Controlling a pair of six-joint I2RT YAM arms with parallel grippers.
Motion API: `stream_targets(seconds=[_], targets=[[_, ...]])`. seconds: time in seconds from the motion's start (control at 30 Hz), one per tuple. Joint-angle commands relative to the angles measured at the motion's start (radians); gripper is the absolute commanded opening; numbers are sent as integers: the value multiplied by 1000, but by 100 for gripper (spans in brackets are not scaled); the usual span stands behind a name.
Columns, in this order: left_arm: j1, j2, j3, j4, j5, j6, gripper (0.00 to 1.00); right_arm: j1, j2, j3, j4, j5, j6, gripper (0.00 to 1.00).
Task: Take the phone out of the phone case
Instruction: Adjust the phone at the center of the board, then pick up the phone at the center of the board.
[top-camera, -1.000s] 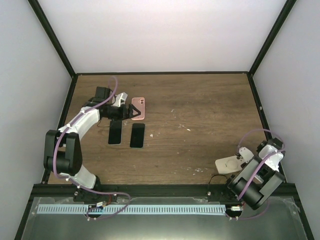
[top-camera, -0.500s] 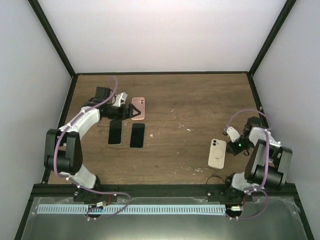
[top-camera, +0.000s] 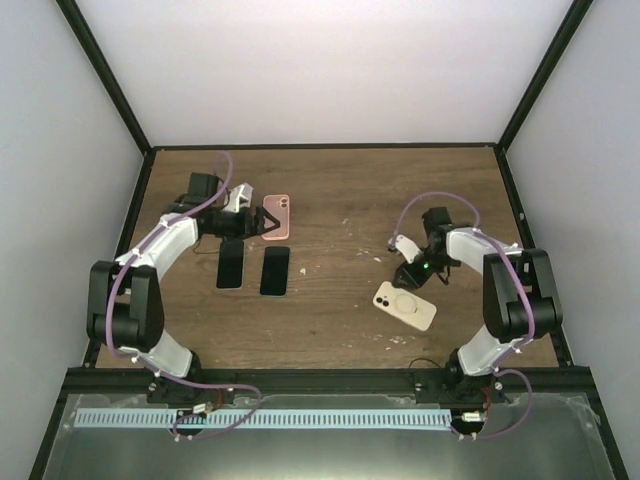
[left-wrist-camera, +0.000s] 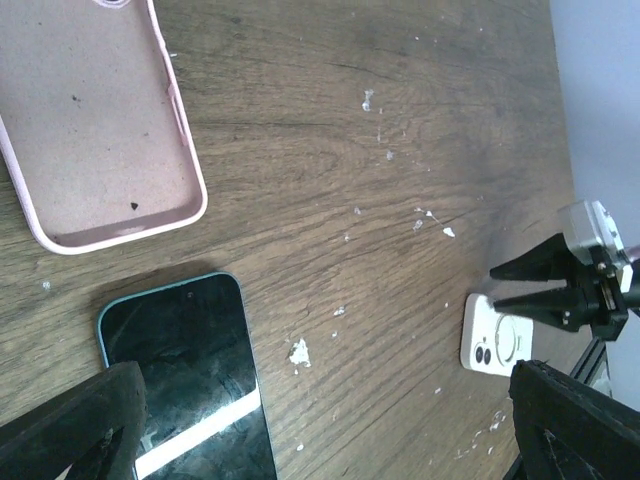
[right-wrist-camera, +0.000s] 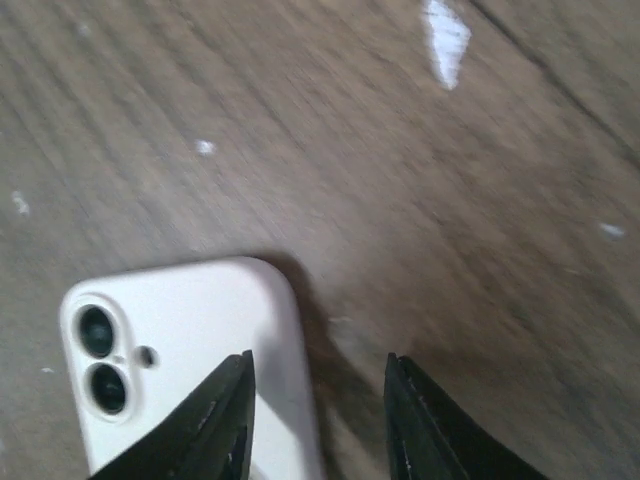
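White walls and a black frame enclose a brown wooden worktop (top-camera: 340, 190) dotted with pale specks. Two cases and two bare phones lie on it. One pale pink rectangular phone case (top-camera: 277, 217) sits far left, open side up and holding nothing; its dusty inside shows in the left wrist view. Just nearer than it, two dark glossy rectangular phones lie side by side, screens up: the left dark phone (top-camera: 230, 268) and the right dark phone (top-camera: 275, 270). The latter shows a teal edge. One white rectangular phone case with a ring mark on its back (top-camera: 405, 306) lies angled on the right half, back up. Two camera lenses of the phone inside it show through its corner cutout. The left end effector (top-camera: 265, 223) hangs beside the pink case with its fingers spread wide, gripping nothing. The right end effector (right-wrist-camera: 318, 357) hovers at the far end of the white case, jaws parted and released. One finger is over the case's corner, the other over bare wood; whether either touches cannot be told.
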Motion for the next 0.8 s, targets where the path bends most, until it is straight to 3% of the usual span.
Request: stream_targets(seconds=[0.0,0.17,0.2,0.47,0.77], targets=[[6,-46,-16,2,-3,8,100,38,-47,31,-93,-63,49,48],[5,-60,-26,11,-1,7,100,41,-167,-9,-165,-61,23,95],[5,-61,-23,10,3,8,100,43,-189,-22,-171,-54,17,99],[5,-62,4,-25,6,41,100,71,-244,-104,-144,110,-3,100],[5,-81,-2,-26,6,57,100,183,-230,-161,-85,239,7,100]])
